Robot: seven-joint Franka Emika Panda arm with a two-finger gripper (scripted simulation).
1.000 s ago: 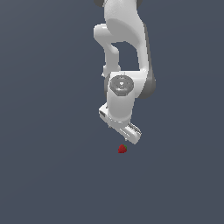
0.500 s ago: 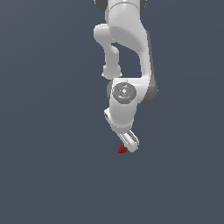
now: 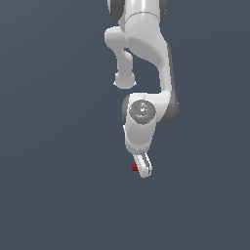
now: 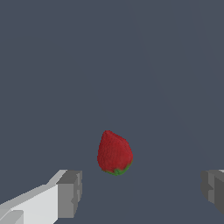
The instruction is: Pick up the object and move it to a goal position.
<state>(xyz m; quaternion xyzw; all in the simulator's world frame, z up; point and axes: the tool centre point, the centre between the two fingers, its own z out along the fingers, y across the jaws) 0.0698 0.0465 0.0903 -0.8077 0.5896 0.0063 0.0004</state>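
Note:
The object is a tiny red strawberry (image 4: 114, 152) with a thin green top, lying on the dark grey floor. In the wrist view it sits ahead of the gap between my two grey fingertips (image 4: 70, 194), which stand wide apart with nothing between them. In the exterior view only a sliver of the strawberry (image 3: 134, 167) shows, just to the exterior view's left of my gripper (image 3: 144, 168), whose white hand covers the rest. The gripper hangs low, close over the floor, and is open.
The white arm (image 3: 144, 53) reaches down from the top of the exterior view, its wrist joint (image 3: 141, 111) directly above the gripper. Plain dark grey floor (image 3: 58, 185) surrounds everything; no other object shows.
The arm has swung the gripper lower and toward the strawberry. The strawberry, fully visible below the hand a second ago, is now mostly covered by it. It has not moved.

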